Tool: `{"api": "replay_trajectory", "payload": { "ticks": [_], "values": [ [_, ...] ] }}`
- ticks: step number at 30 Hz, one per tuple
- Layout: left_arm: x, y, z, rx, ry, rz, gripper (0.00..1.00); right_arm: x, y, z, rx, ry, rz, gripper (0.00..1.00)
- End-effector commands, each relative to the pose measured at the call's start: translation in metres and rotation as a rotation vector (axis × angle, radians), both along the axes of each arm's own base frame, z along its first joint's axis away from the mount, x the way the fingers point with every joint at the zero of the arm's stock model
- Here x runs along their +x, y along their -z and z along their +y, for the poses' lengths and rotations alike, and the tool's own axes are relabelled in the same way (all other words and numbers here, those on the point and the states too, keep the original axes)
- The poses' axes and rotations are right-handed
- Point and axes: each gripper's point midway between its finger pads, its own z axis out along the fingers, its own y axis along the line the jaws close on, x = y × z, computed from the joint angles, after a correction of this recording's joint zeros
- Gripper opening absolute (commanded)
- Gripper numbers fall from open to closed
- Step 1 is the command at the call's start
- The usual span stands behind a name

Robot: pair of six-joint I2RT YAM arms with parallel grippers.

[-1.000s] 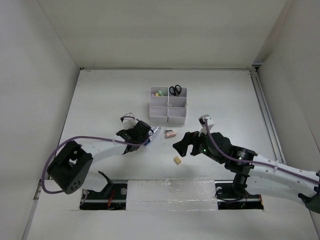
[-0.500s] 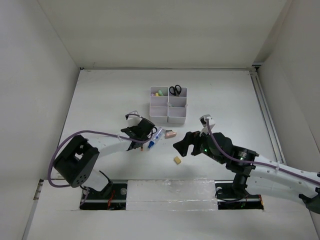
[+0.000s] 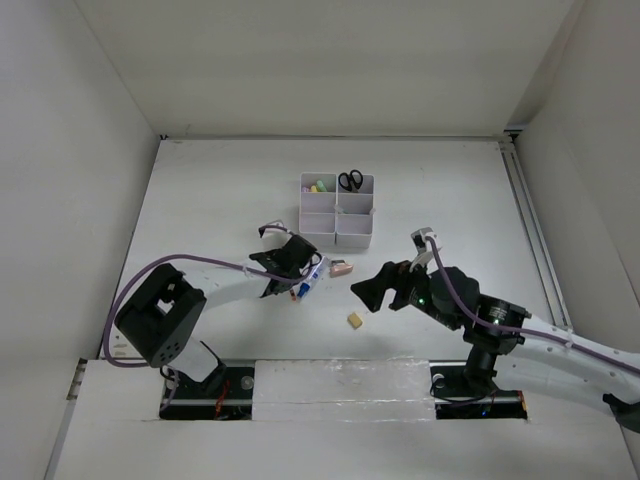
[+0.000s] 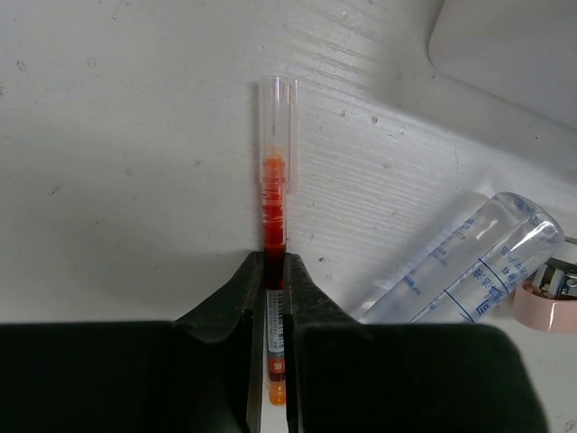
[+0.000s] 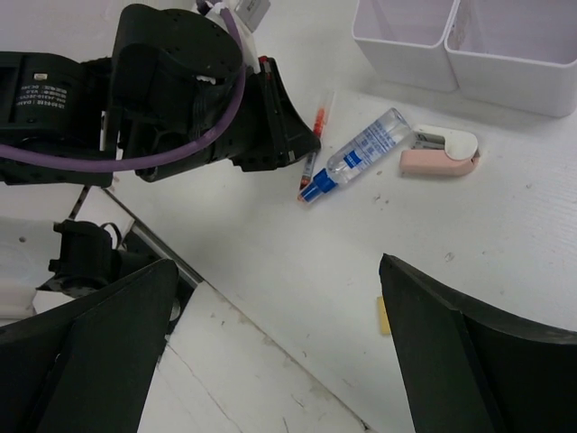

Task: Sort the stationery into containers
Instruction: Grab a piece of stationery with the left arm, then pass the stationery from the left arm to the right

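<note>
The red pen [image 4: 273, 194] is lying flat on the surface [image 3: 200, 200], and the left end effector [image 4: 274, 271] is gripping it, jaws closed near the middle of the pen. The clear cap is sticking out ahead of the fingertips. Just to the right of this end effector, the blue-white tube [image 4: 460, 262] is lying at a slant, apart from the pen, with a pink-and-white item [image 5: 439, 152] just beyond it.

The grip is sitting near the middle of a thin, smooth barrel, but the pen could still swing or slip as it rises. The tube is close enough that a sideways move could set it rolling. The pen also looks long for a small square cell, so it could catch a rim unless it is stood up first.

Ahead and to the right of the left end effector, the white organizer [image 3: 337, 212] is holding highlighters [image 3: 319, 186] in its far-left cell and black-handled scissors [image 3: 350, 181] in its far-right one; the nearer cells are looking empty.

The right end effector [image 5: 278, 271] is hovering with jaws spread wide, holding nothing, with the yellow eraser [image 3: 354, 320] near it.
</note>
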Motion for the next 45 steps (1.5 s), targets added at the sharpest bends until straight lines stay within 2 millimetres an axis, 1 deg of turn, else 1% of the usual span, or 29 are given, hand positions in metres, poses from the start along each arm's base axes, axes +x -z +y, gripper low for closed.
{"api": "replay_trajectory", "payload": {
  "ticks": [1, 3, 5, 6, 7, 8, 9, 10, 11, 14, 16, 17, 20, 24, 25, 26, 27, 28, 30, 32, 34, 36, 39, 40, 41, 42, 43, 44, 45],
  "values": [
    [-0.031, 0.018, 0.014, 0.054, 0.038, 0.125, 0.00, 0.000, -0.025, 0.002, 0.064, 0.000, -0.031, 1.00],
    [-0.028, 0.007, 0.011, 0.029, 0.043, 0.082, 0.00, 0.001, -0.025, 0.001, 0.063, 0.011, -0.033, 1.00],
    [-0.018, -0.020, 0.004, -0.045, 0.047, -0.017, 0.00, 0.003, -0.022, 0.001, 0.054, 0.020, -0.031, 1.00],
    [-0.019, -0.027, 0.002, -0.059, 0.062, -0.049, 0.00, 0.003, -0.019, 0.002, 0.051, 0.023, -0.017, 1.00],
    [-0.019, -0.044, -0.001, -0.093, 0.084, -0.107, 0.00, 0.004, -0.024, 0.003, 0.061, 0.023, -0.022, 1.00],
    [-0.014, -0.055, -0.005, -0.125, 0.099, -0.156, 0.00, 0.005, -0.020, 0.004, 0.049, 0.023, -0.015, 1.00],
    [-0.012, -0.069, -0.009, -0.158, 0.129, -0.203, 0.00, 0.006, -0.024, 0.007, 0.061, 0.025, -0.011, 1.00],
    [-0.012, -0.069, -0.009, -0.152, 0.136, -0.204, 0.00, 0.006, -0.021, 0.009, 0.053, 0.025, -0.007, 1.00],
    [-0.011, -0.081, -0.007, -0.167, 0.136, -0.238, 0.00, 0.007, -0.030, 0.010, 0.079, 0.025, -0.020, 1.00],
    [-0.008, -0.101, -0.005, -0.176, 0.162, -0.310, 0.00, 0.013, -0.031, 0.018, 0.070, 0.034, -0.018, 1.00],
    [-0.009, -0.110, -0.011, -0.214, 0.208, -0.353, 0.00, 0.017, -0.035, 0.025, 0.061, 0.030, -0.027, 1.00],
    [-0.014, -0.121, -0.019, -0.267, 0.263, -0.383, 0.00, 0.019, -0.039, 0.028, 0.063, 0.027, -0.039, 1.00],
    [-0.023, -0.133, -0.033, -0.333, 0.406, -0.467, 0.00, 0.023, -0.050, 0.040, 0.063, 0.014, -0.047, 0.99],
    [-0.051, -0.156, -0.054, -0.464, 0.622, -0.553, 0.00, 0.032, -0.065, 0.057, 0.067, 0.014, -0.050, 0.97],
    [-0.059, -0.162, -0.055, -0.494, 0.660, -0.585, 0.00, 0.035, -0.068, 0.061, 0.066, 0.014, -0.049, 0.97],
    [-0.063, -0.171, -0.059, -0.523, 0.693, -0.622, 0.00, 0.037, -0.078, 0.067, 0.087, 0.017, -0.049, 0.96],
    [-0.068, -0.175, -0.060, -0.537, 0.721, -0.639, 0.00, 0.042, -0.070, 0.076, 0.062, 0.017, -0.035, 0.96],
    [-0.075, -0.182, -0.060, -0.567, 0.751, -0.665, 0.00, 0.044, -0.070, 0.081, 0.063, 0.019, -0.024, 0.96],
    [-0.078, -0.190, -0.059, -0.584, 0.759, -0.691, 0.00, 0.048, -0.063, 0.095, 0.049, 0.011, 0.001, 0.93],
    [-0.081, -0.193, -0.058, -0.588, 0.773, -0.711, 0.00, 0.048, -0.053, 0.104, 0.026, -0.014, 0.021, 0.91],
    [-0.083, -0.195, -0.060, -0.599, 0.787, -0.717, 0.00, 0.049, -0.049, 0.114, 0.030, -0.033, 0.025, 0.91],
    [-0.085, -0.195, -0.061, -0.604, 0.798, -0.714, 0.00, 0.048, -0.056, 0.123, 0.078, -0.065, 0.009, 0.91],
    [-0.086, -0.191, -0.063, -0.607, 0.809, -0.704, 0.00, 0.045, -0.049, 0.127, 0.077, -0.086, 0.015, 0.88],
    [-0.086, -0.191, -0.063, -0.607, 0.809, -0.704, 0.00, 0.046, -0.048, 0.129, 0.077, -0.086, 0.015, 0.86],
    [-0.086, -0.191, -0.063, -0.607, 0.809, -0.704, 0.00, 0.044, -0.048, 0.130, 0.079, -0.097, 0.018, 0.76],
    [-0.086, -0.186, -0.063, -0.602, 0.809, -0.694, 0.00, 0.043, -0.040, 0.132, 0.069, -0.106, 0.026, 0.71],
    [-0.086, -0.188, -0.063, -0.606, 0.809, -0.702, 0.00, 0.042, -0.043, 0.134, 0.082, -0.118, 0.022, 0.62],
    [-0.086, -0.188, -0.063, -0.606, 0.809, -0.702, 0.00, 0.040, -0.037, 0.134, 0.073, -0.127, 0.030, 0.38],
    [-0.084, -0.188, -0.062, -0.601, 0.798, -0.705, 0.00, 0.041, -0.041, 0.135, 0.084, -0.127, 0.023, 0.23]
  ]
}}
